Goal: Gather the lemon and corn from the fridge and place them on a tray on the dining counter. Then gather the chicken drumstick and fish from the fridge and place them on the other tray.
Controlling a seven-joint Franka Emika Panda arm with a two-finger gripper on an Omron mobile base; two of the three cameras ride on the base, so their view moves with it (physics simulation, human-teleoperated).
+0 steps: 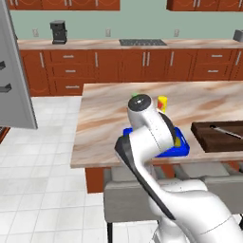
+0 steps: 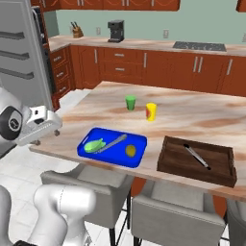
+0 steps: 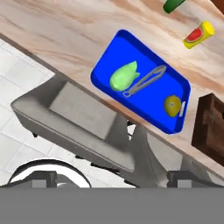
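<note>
I'm driving the rig in a home kitchen. Red-brown wood cabinets (image 2: 120, 60) with metal handles run along the back wall, under a light stone worktop carrying a coffee machine (image 2: 116, 31), a knife block (image 2: 76, 31) and a flat cooktop (image 2: 199, 46). Grey fridge door (image 1: 16, 76) stands at the left. White tile floor (image 1: 42, 156). Marble-look dining counter (image 2: 192, 120) in the middle, grey padded chairs (image 2: 91, 185) tucked under its near edge.
</note>
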